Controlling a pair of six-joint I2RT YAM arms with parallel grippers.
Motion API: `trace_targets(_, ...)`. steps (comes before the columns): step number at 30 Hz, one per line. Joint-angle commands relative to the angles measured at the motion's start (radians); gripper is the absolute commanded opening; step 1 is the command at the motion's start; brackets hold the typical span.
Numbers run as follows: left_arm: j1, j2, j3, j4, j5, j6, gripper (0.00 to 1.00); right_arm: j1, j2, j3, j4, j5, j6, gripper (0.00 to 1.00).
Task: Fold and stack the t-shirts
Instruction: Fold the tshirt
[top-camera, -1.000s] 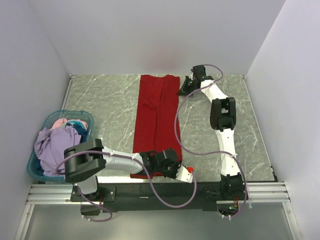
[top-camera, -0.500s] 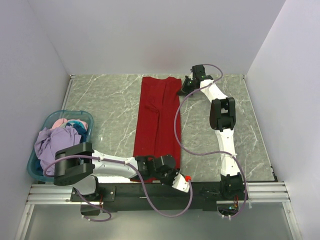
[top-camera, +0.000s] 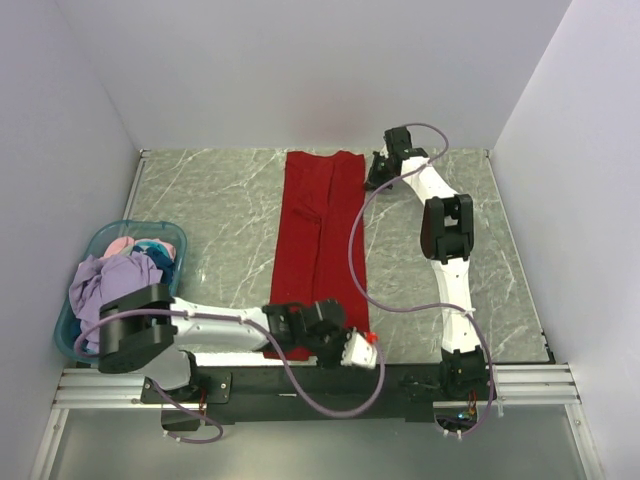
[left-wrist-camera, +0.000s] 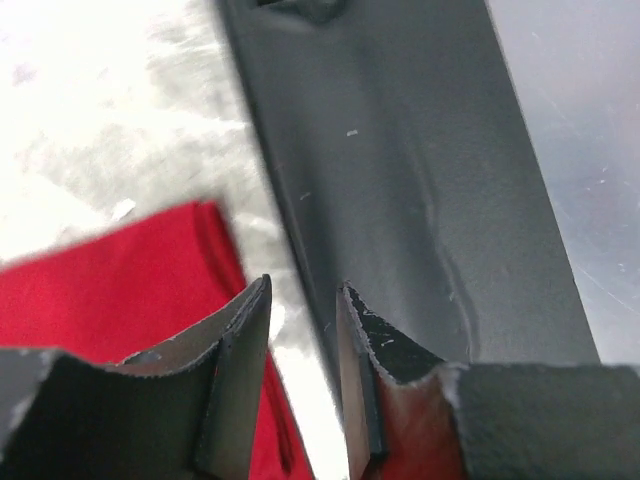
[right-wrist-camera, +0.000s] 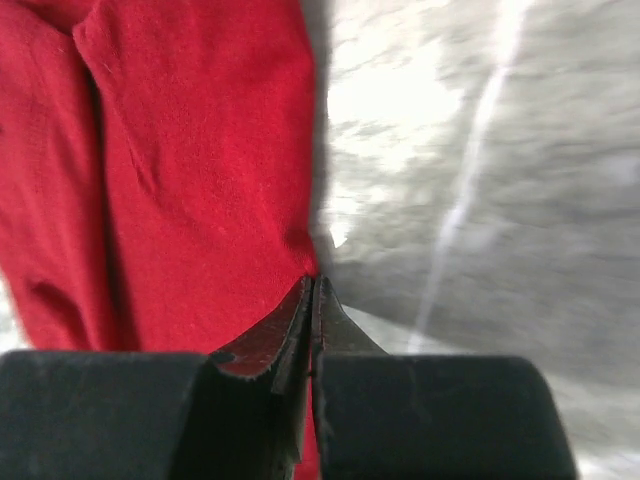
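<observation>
Moved since a second ago: red t-shirt (top-camera: 320, 240) now lies straighter and flatter, its near end squared off at the table's front edge, and the left gripper (left-wrist-camera: 304, 286) has parted its jaws. Item: one red t-shirt, folded lengthwise into a narrow strip with a crease down the middle, lying mid-table on the marble table (top-camera: 200, 200). Long axis: near to far, from the front edge to the foot of the back wall, leaning only slightly; which end carries the collar cannot be told. Left gripper: open and empty, the shirt's near right corner just beside its left finger, black rail (left-wrist-camera: 400, 200) beyond. Right gripper (right-wrist-camera: 312, 282): closed, seemingly pinching the shirt's right edge near the far corner. Hazards, as judged: with one end free and the other held, any pull from the right arm would drag or skew the strip; the near hem sits at the edge and could slip onto the rail; a shallow regrasp might lift one layer and open the fold. Remaining stock: lavender t-shirt (top-camera: 105, 285), with teal-blue and pink cloth, in the teal basket (top-camera: 140, 223) at left, well apart
</observation>
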Motion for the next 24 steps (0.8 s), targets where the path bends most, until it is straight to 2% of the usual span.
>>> trace_targets(1,0.091,-0.086,0.059,-0.040,0.124,-0.125,0.39,-0.007,-0.092,0.065,-0.043,0.161,-0.094,0.06)
trace_targets(2,0.142,-0.120,0.057,-0.048,0.135,-0.163,0.39,-0.009,-0.091,0.077,-0.046,0.169,-0.105,0.11)
trace_targets(4,0.193,-0.175,0.051,-0.048,0.168,-0.200,0.41,-0.016,-0.098,0.099,-0.046,0.173,-0.137,0.27)
trace_targets(5,0.238,-0.192,0.049,-0.074,0.173,-0.229,0.42,-0.019,-0.107,0.099,-0.043,0.170,-0.150,0.42)
trace_targets(6,0.261,-0.210,0.051,-0.085,0.173,-0.245,0.43,-0.024,-0.117,0.097,-0.042,0.161,-0.157,0.50)
trace_targets(8,0.343,-0.247,0.052,-0.095,0.182,-0.300,0.45,-0.027,-0.155,0.082,-0.031,0.129,-0.182,0.63)
trace_targets(11,0.477,-0.244,0.083,-0.134,0.217,-0.385,0.46,-0.028,-0.225,0.042,-0.028,0.051,-0.243,0.73)
trace_targets(15,0.653,-0.192,0.129,-0.151,0.283,-0.504,0.46,-0.028,-0.327,-0.058,-0.028,-0.088,-0.269,0.73)
trace_targets(17,0.753,-0.136,0.149,-0.103,0.308,-0.547,0.45,-0.027,-0.365,-0.117,-0.022,-0.144,-0.254,0.73)
trace_targets(19,0.802,-0.088,0.193,-0.060,0.300,-0.571,0.44,-0.028,-0.373,-0.156,-0.016,-0.234,-0.236,0.71)
trace_targets(21,0.850,-0.004,0.264,0.006,0.291,-0.608,0.43,-0.027,-0.361,-0.168,-0.023,-0.303,-0.204,0.66)
trace_targets(23,0.879,0.117,0.344,-0.003,0.314,-0.631,0.42,-0.024,-0.327,-0.171,-0.039,-0.345,-0.181,0.58)
trace_targets(24,0.885,0.165,0.452,-0.047,0.319,-0.628,0.41,-0.022,-0.313,-0.173,-0.043,-0.359,-0.177,0.55)
